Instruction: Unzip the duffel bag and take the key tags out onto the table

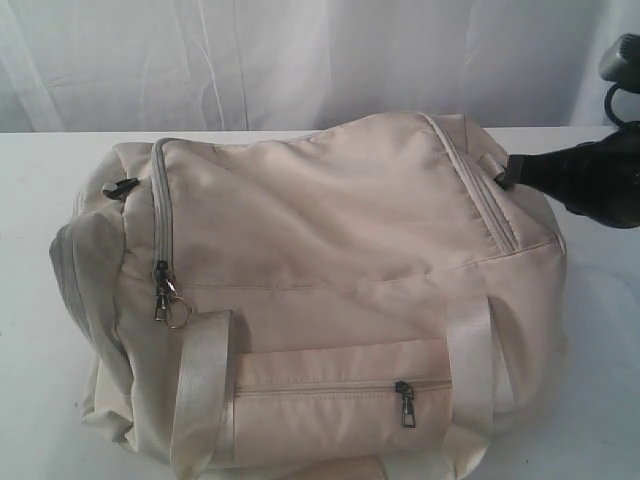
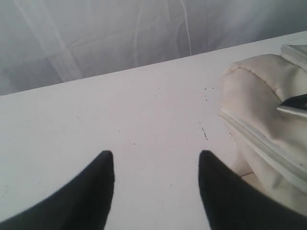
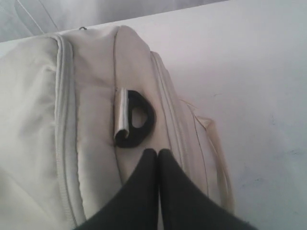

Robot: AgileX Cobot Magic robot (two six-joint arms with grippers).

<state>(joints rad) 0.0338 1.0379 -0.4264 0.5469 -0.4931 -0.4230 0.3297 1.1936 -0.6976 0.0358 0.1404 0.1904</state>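
Soft, diffuse light fills all three views with a cool grey-blue cast and no hard shadows; in the exterior view only the left end of the duffel bag looks a little shaded. The surface is washed almost white, with little contrast against the cream fabric. The exterior picture is grainy and slightly soft. In the wrist views the left tool and right tool are blurred, featureless black silhouettes

This looks like a robot lab or test studio, not a home. A plain white worktop, marked with a few small dark specks, fills the scene. A white curtain hangs in folds close behind it as a backdrop. A black robot arm reaches in from the right.
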